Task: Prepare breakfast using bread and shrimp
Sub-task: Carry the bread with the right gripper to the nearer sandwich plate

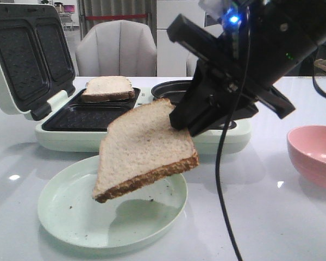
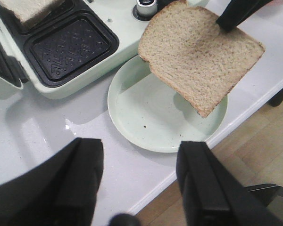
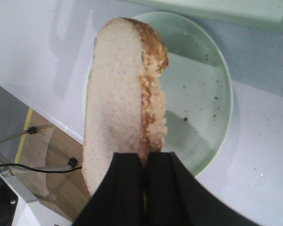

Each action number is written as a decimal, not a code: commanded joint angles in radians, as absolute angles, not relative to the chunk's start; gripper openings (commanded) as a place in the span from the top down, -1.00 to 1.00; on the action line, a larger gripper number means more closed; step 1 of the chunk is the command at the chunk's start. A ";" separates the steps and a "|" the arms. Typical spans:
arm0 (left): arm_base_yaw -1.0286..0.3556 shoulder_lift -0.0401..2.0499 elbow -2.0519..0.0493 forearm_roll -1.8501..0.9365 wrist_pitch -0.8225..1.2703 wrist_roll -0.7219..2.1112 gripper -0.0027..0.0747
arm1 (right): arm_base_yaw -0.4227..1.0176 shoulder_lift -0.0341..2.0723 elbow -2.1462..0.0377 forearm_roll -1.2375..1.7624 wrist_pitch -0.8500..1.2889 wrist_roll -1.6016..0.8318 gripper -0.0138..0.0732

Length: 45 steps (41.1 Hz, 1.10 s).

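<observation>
Currently the right gripper (image 1: 186, 126) is clamped on one edge of a flat pale wholemeal bread slice (image 1: 146, 147), tilted above the round pale green plate (image 1: 65, 217). Second slice (image 1: 107, 87) sits in the mint sandwich maker (image 1: 60, 136). Left gripper (image 2: 139, 181) fingers partly open, empty.

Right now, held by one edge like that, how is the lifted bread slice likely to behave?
The bread slice juts out flat from the right gripper without drooping, so it is probably fairly stiff and light. Pinched only at its edge above the plate, the soft crumb might tear or slip.
</observation>
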<state>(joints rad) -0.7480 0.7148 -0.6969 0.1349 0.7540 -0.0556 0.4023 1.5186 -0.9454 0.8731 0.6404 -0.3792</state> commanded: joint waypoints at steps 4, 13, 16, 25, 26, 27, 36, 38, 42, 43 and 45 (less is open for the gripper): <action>-0.752 0.714 -0.726 0.136 0.685 -0.055 -0.11 | 0.402 1.459 -1.032 0.930 0.631 -0.393 0.60; -0.752 0.714 -0.726 0.136 0.685 -0.055 -0.11 | 0.402 1.505 -1.150 0.960 0.528 -0.393 0.60; -0.752 0.714 -0.726 0.136 0.685 -0.055 -0.11 | 0.402 1.547 -1.212 0.963 0.523 -0.393 0.60; -0.752 0.714 -0.726 0.136 0.685 -0.055 -0.11 | 0.402 1.726 -1.420 0.997 0.522 -0.393 0.60; -0.752 0.714 -0.726 0.136 0.685 -0.055 -0.11 | 0.402 1.751 -1.439 1.003 0.522 -0.393 0.60; -0.752 0.714 -0.726 0.136 0.685 -0.055 -0.11 | 0.402 1.769 -1.464 1.013 0.522 -0.393 0.60; -0.752 0.714 -0.726 0.136 0.685 -0.055 -0.11 | 0.403 1.941 -1.624 1.066 0.531 -0.393 0.60; -0.752 0.714 -0.726 0.136 0.685 -0.055 -0.11 | 0.403 1.975 -1.647 1.090 0.540 -0.393 0.60; -0.752 0.714 -0.726 0.136 0.685 -0.055 -0.11 | 0.411 2.027 -1.688 1.106 0.554 -0.393 0.60; -0.752 0.714 -0.726 0.136 0.685 -0.055 -0.11 | 0.413 2.036 -1.697 1.106 0.557 -0.393 0.60; -0.752 0.714 -0.726 0.136 0.685 -0.055 -0.11 | 0.413 2.053 -1.707 1.103 0.570 -0.393 0.60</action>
